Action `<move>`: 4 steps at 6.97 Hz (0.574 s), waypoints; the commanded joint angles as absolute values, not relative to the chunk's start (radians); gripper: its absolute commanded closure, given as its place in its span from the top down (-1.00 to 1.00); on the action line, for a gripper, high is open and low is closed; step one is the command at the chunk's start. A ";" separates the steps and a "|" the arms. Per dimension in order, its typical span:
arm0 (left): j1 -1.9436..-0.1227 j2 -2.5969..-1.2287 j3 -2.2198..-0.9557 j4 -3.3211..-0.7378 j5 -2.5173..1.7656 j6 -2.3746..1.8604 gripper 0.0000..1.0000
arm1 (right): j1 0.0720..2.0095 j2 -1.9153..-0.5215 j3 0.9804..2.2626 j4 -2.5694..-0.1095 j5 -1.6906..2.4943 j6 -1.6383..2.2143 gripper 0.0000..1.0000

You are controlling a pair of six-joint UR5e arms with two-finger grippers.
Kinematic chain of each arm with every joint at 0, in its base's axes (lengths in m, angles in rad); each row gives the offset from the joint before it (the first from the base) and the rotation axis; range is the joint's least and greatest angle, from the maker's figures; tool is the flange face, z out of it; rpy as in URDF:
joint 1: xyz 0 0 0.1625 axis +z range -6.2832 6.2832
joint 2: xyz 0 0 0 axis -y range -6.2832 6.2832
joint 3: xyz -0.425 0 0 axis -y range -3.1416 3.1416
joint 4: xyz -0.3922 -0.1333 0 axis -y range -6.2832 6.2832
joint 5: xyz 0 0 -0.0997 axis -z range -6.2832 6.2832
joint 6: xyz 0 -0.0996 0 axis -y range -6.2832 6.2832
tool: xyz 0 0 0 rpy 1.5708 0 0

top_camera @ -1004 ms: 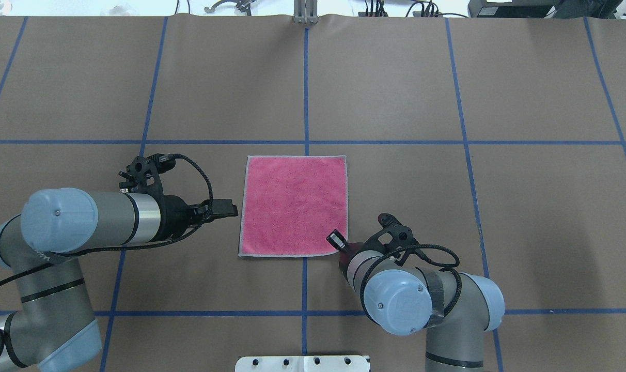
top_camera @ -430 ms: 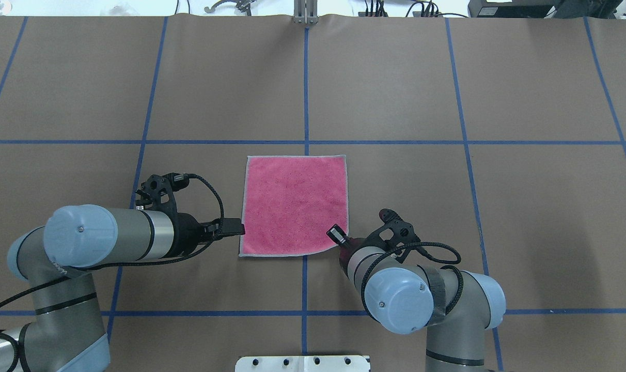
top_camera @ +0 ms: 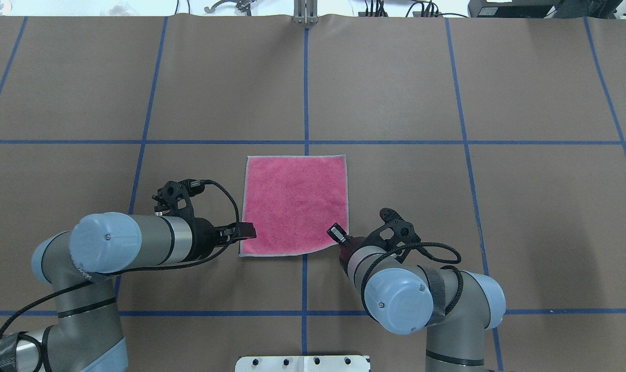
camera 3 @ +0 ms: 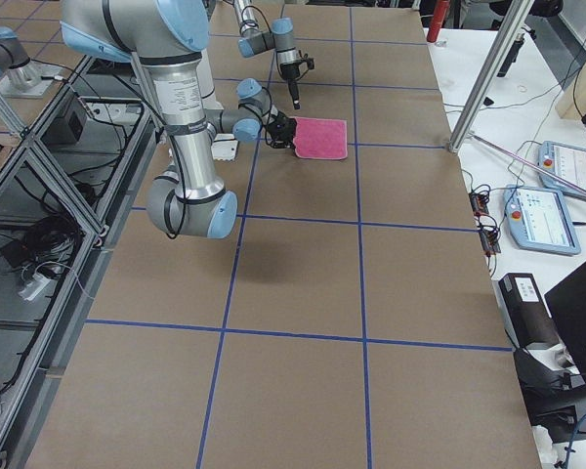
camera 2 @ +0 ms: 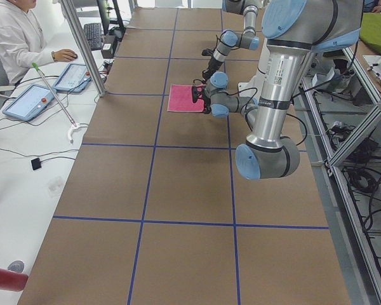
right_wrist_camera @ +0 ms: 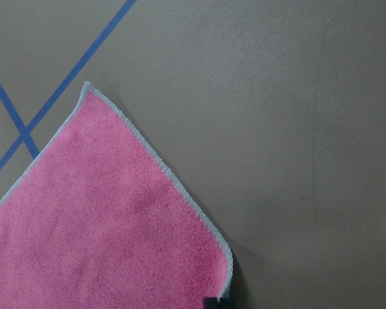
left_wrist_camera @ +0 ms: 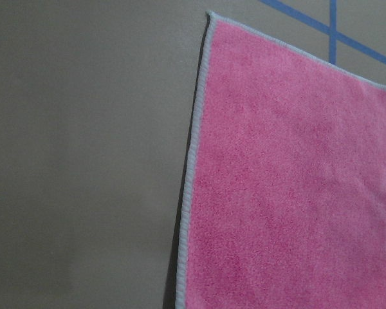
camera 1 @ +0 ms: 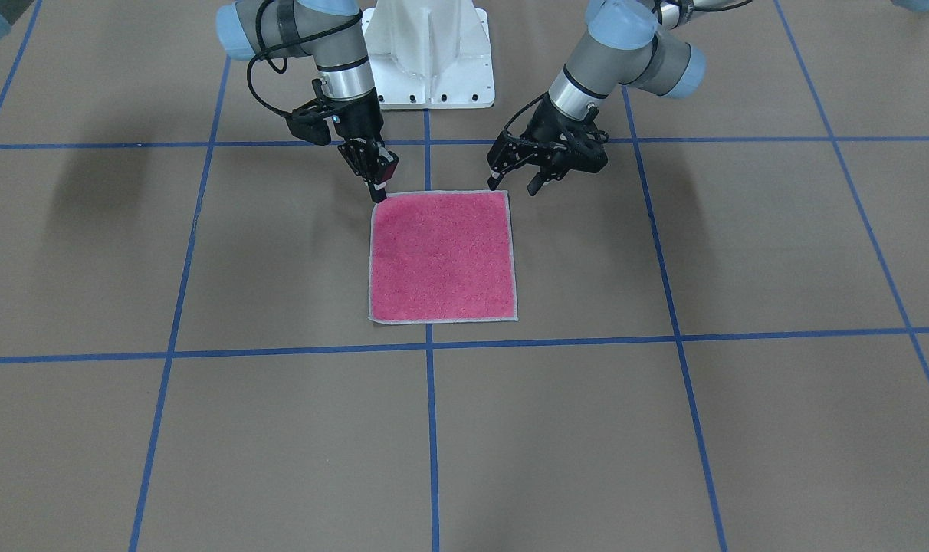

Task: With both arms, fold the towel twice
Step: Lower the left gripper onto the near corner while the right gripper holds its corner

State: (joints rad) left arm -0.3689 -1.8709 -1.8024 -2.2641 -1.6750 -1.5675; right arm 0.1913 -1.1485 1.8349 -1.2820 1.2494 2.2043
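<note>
The towel [top_camera: 295, 204] [camera 1: 441, 257] lies flat and pink face up in the middle of the table. My right gripper [top_camera: 338, 233] [camera 1: 380, 188] is shut on its near right corner, which is raised a little so that the near edge curves. The right wrist view has that corner of the towel [right_wrist_camera: 116, 219] at the bottom of the frame. My left gripper [top_camera: 247, 231] [camera 1: 514, 184] hovers open at the near left corner, its fingers spread with nothing between them. In the left wrist view the towel [left_wrist_camera: 289, 174] shows its left edge, but no fingers appear.
Blue tape lines [top_camera: 306, 82] divide the brown table into squares. The white pedestal [camera 1: 430, 54] [top_camera: 302, 363] stands at the robot's edge of the table. A person [camera 2: 13, 38] sits at a side bench with tablets, beyond an upright metal post [camera 2: 82, 44].
My left arm swung toward the robot and right, bringing its gripper to the towel's near left corner. The towel's near right corner has risen slightly in the right gripper.
</note>
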 commanded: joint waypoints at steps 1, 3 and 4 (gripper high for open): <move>-0.365 -1.902 -1.761 -2.264 -1.669 -1.571 0.59 | 0.190 -1.149 1.835 -1.281 1.249 2.204 -1.00; -0.364 -1.902 -1.755 -2.264 -1.671 -1.571 0.47 | 0.190 -1.150 1.836 -1.281 1.249 2.204 -1.00; -0.362 -1.902 -1.753 -2.264 -1.671 -1.571 0.47 | 0.190 -1.150 1.836 -1.281 1.249 2.204 -1.00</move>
